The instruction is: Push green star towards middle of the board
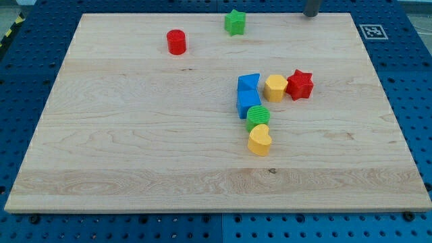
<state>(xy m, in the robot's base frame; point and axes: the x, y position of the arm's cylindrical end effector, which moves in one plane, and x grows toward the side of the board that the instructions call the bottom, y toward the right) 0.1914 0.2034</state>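
1. The green star (235, 22) sits at the far edge of the desk (135, 135), a little right of the centre line and well apart from every other block.
2. It is a compact star with no real long axis; which way its points face is too small to tell, so its heading should matter little to a push.
3. My tip (311, 13) shows at the far edge, well to the right of the green star and level with it. There is no gripper on this rod, so nothing spreads, closes or pinches; the tip touches no block.
4. The turning relation, as I judge it: the middle of the desk lies near-side and slightly left of the star, so my tip must get to the star's far side before pushing, and little room is left there.
5. The red cylinder (176, 42) stands to the star's left, slightly nearer.
6. Nearer, right of centre, a cluster: two blue blocks (248, 93) touching, a yellow block (275, 88), a red star (300, 84), a green cylinder (258, 117) and a yellow heart (259, 140).
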